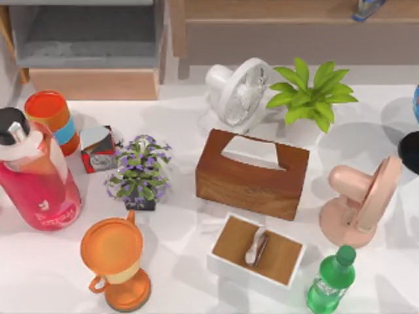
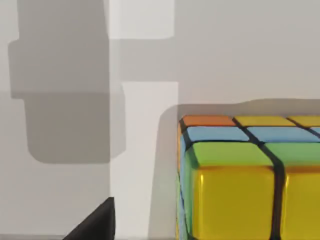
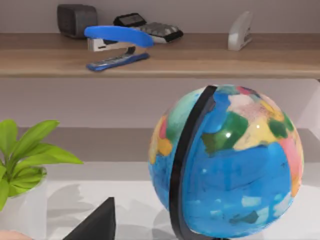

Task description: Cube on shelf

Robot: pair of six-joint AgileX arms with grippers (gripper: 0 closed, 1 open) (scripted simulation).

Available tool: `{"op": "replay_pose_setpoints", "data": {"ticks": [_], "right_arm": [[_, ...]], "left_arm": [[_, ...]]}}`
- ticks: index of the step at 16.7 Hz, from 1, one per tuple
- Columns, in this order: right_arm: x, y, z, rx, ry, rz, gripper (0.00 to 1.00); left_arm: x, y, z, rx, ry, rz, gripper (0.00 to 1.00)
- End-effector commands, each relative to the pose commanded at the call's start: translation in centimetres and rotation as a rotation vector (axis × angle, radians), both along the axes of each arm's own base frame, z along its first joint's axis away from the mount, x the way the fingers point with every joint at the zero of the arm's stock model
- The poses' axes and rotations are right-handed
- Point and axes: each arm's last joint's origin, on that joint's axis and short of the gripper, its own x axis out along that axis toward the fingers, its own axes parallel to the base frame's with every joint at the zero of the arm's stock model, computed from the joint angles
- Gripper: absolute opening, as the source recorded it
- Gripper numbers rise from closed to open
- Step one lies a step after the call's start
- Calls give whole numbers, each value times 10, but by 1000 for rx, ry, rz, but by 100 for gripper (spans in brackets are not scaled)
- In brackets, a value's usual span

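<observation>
Cube (image 2: 245,180) close in front of left wrist camera, resting on pale surface (image 2: 240,50); left arm nearer. Left end effector opening: cannot tell, no hold seen. Shelf (image 3: 200,62) faces right wrist camera.

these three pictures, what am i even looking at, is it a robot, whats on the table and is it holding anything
This is a simulated robot with two arms, each carrying a small camera at its wrist. One picture looks down on the white table; the others come from those wrist cameras. On the table stand a brown wooden tissue box, a white desk fan, a pink fan, a green leafy plant and a pink water bottle. The left wrist camera sits close to the small puzzle cube with yellow, green and blue tiles. The right wrist camera sees a blue globe before the long light-brown wooden shelf. Nothing is visibly held.
</observation>
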Motion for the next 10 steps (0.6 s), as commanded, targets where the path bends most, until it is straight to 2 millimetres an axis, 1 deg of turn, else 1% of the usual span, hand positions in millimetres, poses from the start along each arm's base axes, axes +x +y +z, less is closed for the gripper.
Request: {"op": "replay_pose_setpoints", "data": {"ticks": [10], "right_arm": [[0, 0, 0, 0, 0, 0, 100]], "left_arm": [[0, 0, 0, 0, 0, 0, 25]]}}
